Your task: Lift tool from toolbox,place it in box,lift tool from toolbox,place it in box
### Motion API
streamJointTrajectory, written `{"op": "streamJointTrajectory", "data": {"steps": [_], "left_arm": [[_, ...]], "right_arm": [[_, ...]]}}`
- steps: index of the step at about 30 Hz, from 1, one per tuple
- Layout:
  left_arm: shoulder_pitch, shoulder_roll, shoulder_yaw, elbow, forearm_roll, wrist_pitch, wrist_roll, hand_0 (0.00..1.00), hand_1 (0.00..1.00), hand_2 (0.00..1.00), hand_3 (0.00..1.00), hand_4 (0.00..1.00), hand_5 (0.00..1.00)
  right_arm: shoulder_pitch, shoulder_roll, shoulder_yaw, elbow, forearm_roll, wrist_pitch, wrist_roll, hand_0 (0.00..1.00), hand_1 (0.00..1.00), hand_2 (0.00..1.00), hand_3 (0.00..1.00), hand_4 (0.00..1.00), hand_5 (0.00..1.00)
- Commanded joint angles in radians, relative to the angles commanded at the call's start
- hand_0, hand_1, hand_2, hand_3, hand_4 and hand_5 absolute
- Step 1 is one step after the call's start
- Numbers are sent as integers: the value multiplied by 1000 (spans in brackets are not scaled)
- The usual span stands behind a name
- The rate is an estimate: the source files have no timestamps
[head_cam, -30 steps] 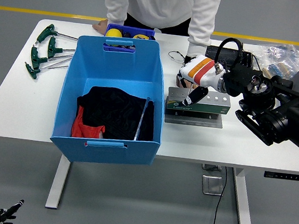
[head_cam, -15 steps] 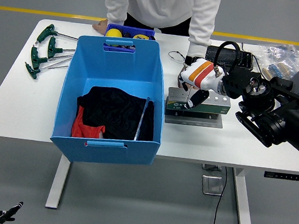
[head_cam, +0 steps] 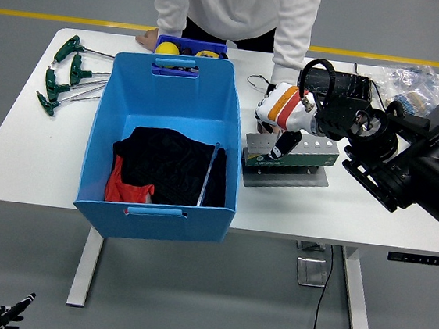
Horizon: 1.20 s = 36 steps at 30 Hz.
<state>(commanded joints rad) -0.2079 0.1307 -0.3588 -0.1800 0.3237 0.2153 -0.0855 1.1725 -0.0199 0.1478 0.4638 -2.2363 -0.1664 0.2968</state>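
Grey floor with a yellow line behind a white table (head_cam: 16, 159). A blue box (head_cam: 163, 139) is set left of centre on the table; black and red cloth (head_cam: 164, 170) and a thin metal tool (head_cam: 208, 175) are seen inside it. A toolbox (head_cam: 291, 158) lies just right of the box. The right hand (head_cam: 281, 120), white with an orange stripe, is held over the toolbox's left end, fingers curled down into it; whether anything is gripped cannot be told. The black right arm (head_cam: 408, 165) is brought in from the right edge. The left hand (head_cam: 3, 316) is seen only at the lower left corner, well below the table, fingers open. Green T-handle keys (head_cam: 64, 73) are laid left of the box. A person in a white top (head_cam: 236, 5) is stood behind the box, one hand (head_cam: 146, 39) rested on the far table edge, the other sleeve (head_cam: 291, 42) reaching down beside the robot's hand.
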Motion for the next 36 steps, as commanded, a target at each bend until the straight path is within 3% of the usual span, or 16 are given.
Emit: {"op": "streamJointTrajectory", "data": {"steps": [14,15,26,27,32,33,36], "left_arm": [[-4,-1,27,0,-30,2,-7,704,775,782,761,781,756],[-4,-2,24,0,-30,3,-7,706,775,783,761,780,755],[-8,-3,67,0,-78,3,-16,708,775,784,761,782,756],[-8,-3,67,-1,-79,3,-15,709,778,786,761,783,757],[-8,-3,68,-1,-80,3,-15,709,778,786,761,783,757],[-8,-3,68,-1,-80,3,-14,711,778,787,762,783,754],[-7,-3,67,-2,-78,3,-13,711,778,787,762,783,754]], "right_arm": [[-5,-11,50,-10,-33,56,7,541,559,618,435,987,692],[-5,-14,53,-10,-33,62,7,482,458,555,439,989,696],[-12,-28,72,-9,-33,87,3,475,452,545,435,990,702],[-13,-29,75,-8,-33,91,5,393,409,516,428,992,713],[-16,-29,87,-8,-33,100,12,393,409,516,428,992,713],[-16,-29,88,-7,-33,101,14,322,337,436,387,991,716],[-16,-29,88,-5,-33,102,15,322,337,436,387,991,716]]}}
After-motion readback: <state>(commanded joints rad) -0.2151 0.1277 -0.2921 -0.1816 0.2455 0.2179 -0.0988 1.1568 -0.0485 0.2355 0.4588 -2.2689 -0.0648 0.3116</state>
